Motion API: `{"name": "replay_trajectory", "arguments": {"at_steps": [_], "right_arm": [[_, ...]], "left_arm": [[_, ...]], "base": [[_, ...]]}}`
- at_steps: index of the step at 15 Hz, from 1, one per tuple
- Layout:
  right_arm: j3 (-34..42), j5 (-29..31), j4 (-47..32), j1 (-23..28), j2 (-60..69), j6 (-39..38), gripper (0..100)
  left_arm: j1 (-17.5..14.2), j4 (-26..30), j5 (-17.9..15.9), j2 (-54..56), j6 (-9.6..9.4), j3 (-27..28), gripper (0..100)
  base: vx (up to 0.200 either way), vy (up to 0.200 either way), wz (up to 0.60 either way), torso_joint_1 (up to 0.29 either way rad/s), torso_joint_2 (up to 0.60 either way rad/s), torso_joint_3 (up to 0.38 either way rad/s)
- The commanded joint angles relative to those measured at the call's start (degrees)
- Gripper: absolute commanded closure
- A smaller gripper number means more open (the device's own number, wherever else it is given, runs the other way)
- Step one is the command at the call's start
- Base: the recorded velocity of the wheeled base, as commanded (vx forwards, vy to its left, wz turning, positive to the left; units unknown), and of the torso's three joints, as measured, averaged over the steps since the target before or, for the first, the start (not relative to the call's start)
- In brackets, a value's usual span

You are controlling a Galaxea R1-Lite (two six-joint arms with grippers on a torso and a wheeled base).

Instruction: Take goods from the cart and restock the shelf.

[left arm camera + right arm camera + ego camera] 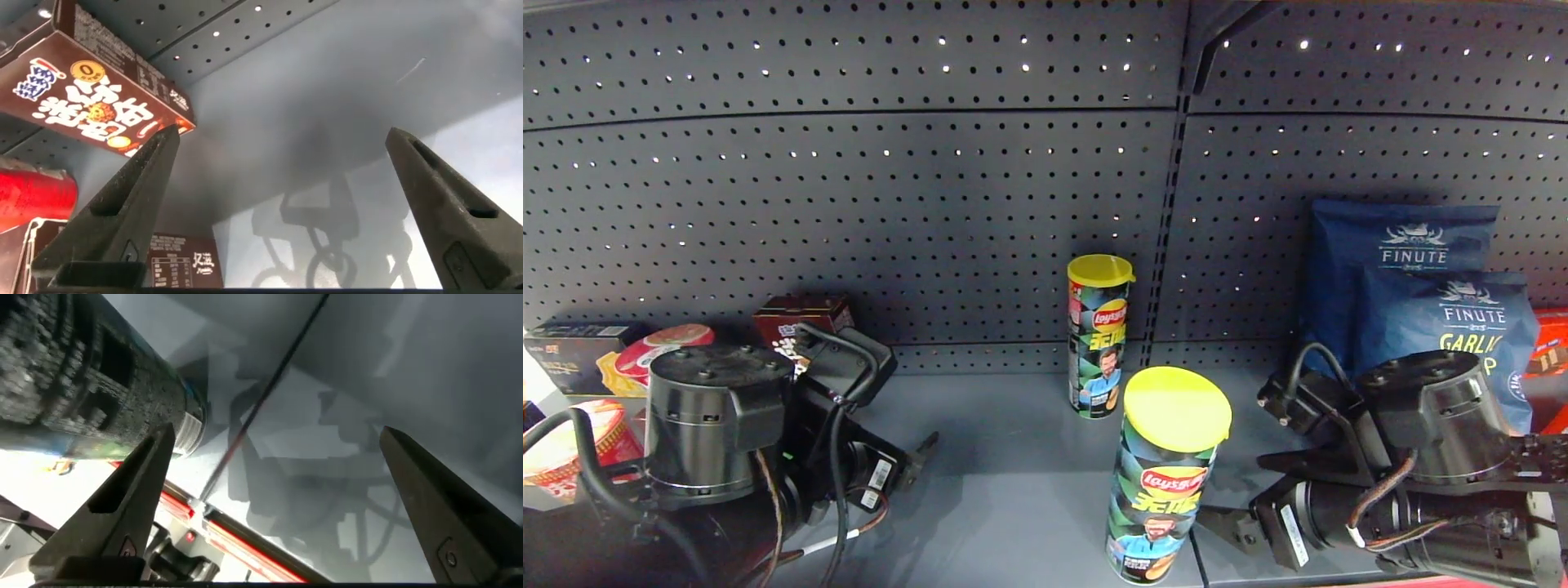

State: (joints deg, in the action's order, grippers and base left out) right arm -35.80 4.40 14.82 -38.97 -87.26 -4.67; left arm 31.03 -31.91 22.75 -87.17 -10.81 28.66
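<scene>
The front chip can (1168,474) stands upright, lid up, at the front edge of the shelf (1013,490), with a second can (1099,335) behind it. The right gripper (278,437) lies just right of the front can, fingers spread wide and holding nothing. The can is close beside one finger, so this arm is the nearer. The left gripper (283,135), well to the can's left, is equally wide and empty. Its wrist view shows a brown box (98,90) nearby, while the right wrist view shows a red edge strip (229,527) below the can's base.
</scene>
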Motion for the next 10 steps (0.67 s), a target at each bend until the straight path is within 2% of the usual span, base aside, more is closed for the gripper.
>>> {"name": "replay_trajectory", "arguments": {"at_steps": [1,10], "right_arm": [[-0.14,-0.01,0.03,-0.49,-0.63,0.01,0],[-1.46,-0.09,0.91,-1.37,-2.83,0.01,0]], "left_arm": [[0.0,0.01,0.02,-0.19,0.0,-0.01,0],[0.0,0.01,0.02,-0.36,0.0,-0.01,0]], "base": [[0.0,0.0,0.0,0.0,0.0,0.0],[0.0,0.0,0.0,0.0,0.0,0.0]]}}
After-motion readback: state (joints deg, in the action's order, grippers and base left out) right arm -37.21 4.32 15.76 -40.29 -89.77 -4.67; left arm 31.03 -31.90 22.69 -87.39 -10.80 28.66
